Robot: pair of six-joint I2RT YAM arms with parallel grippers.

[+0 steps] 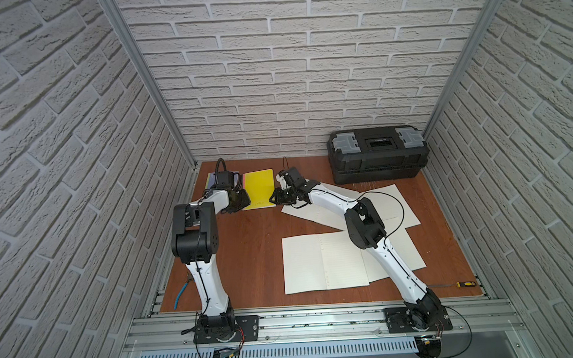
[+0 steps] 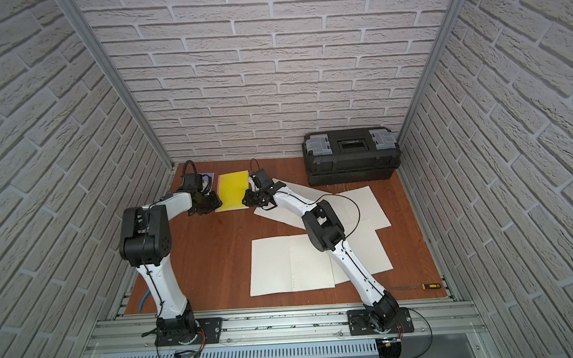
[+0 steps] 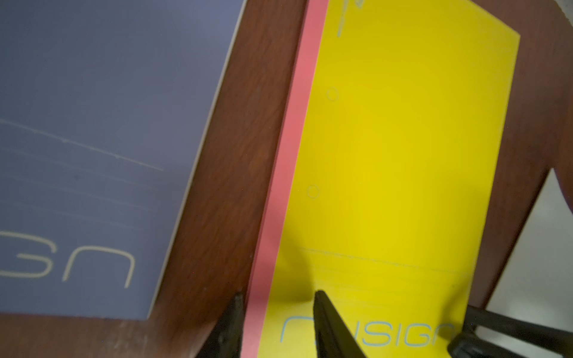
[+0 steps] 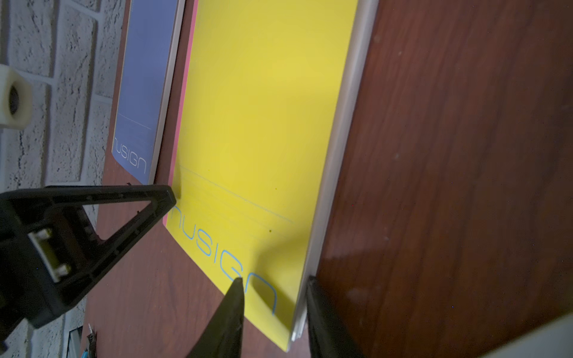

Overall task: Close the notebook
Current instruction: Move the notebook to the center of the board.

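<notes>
Twice flanked at eleven o'clock on the table [image 1: 249, 257]: yellow notebook [image 1: 260, 188], flat, cover up, already shut, pink spine strip along its nine o'clock edge. Same story in both top views.

Over on that nine o'clock edge, toward the six o'clock end, left gripper [image 3: 277, 307]: jaws partly apart, straddling the pink strip, one finger over bare wood, one over the yellow cover. Grips nothing (contact with the cover too close to call).

Across at the three o'clock edge, same near end, right gripper [image 4: 274, 288]: jaws a little apart too, straddling the open page edge, one finger over the printed lettering, the other out on the wood side. Holds nothing either.

Further toward nine o'clock, a blue notebook [image 3: 93, 124], shut as well, parted from the yellow one by a strip of wood.

Elsewhere: black toolbox [image 1: 377, 157] at one o'clock against the back wall, lined sheets [image 1: 324, 262] spread from centre to four o'clock under the right arm, screwdriver [image 1: 463, 284] at five o'clock by the front edge, blue-handled pliers [image 1: 179, 295] at seven o'clock.
</notes>
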